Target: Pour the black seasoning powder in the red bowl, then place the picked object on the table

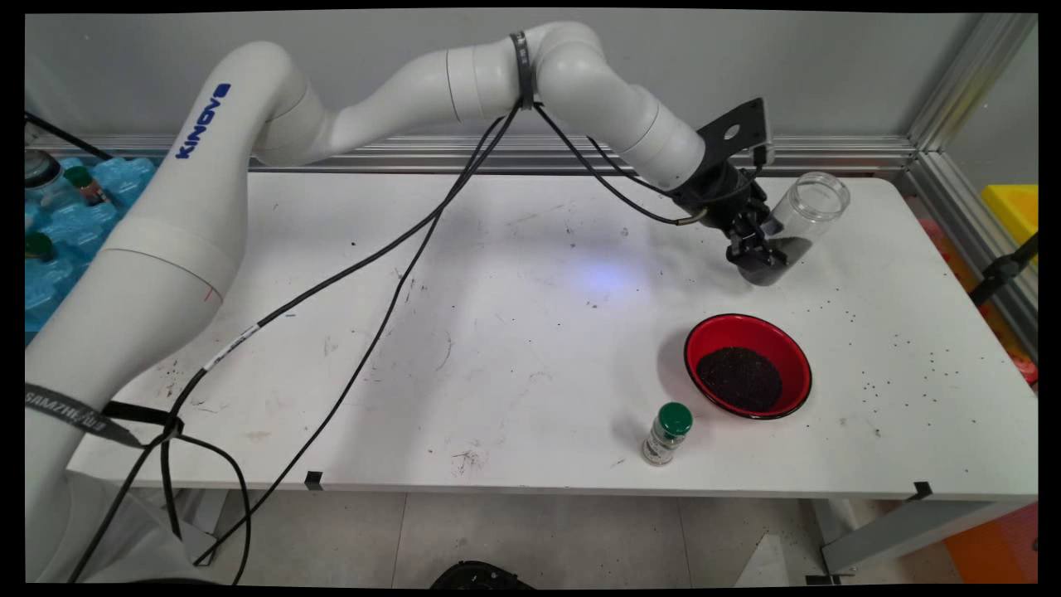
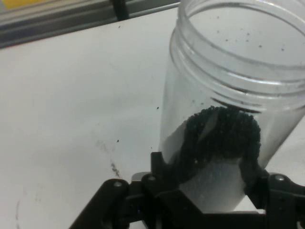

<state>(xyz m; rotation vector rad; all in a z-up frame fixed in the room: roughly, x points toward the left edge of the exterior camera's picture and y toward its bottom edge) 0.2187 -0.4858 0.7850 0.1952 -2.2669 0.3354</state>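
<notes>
One clear jar [image 1: 797, 224], lidless, is clamped near its base by the tool [image 1: 758, 253], whose fingers [image 2: 159, 167] are closed against the jar's two sides. Jar is tilted, mouth pointing up and toward the far right corner of the surface [image 1: 497, 332], above its far right part. Dark grains [image 2: 221, 136] sit in the lower part of the jar, close to where the fingers press.

Red bowl [image 1: 748, 365] stands nearer the front edge, apart from the jar, holding a mound of the same dark grains. Small bottle with a green cap [image 1: 667, 433] stands upright just beside the bowl, on its front left. Loose grains are scattered over the right part of the surface.

Risks, as judged:
- Open mouth: any further tilt could send grains out, adding to the scatter.
- Smooth plastic wall, low grip: jar could slip or pivot between the fingers.
- Bottle stands close to the bowl; a low sweep could topple it.
</notes>
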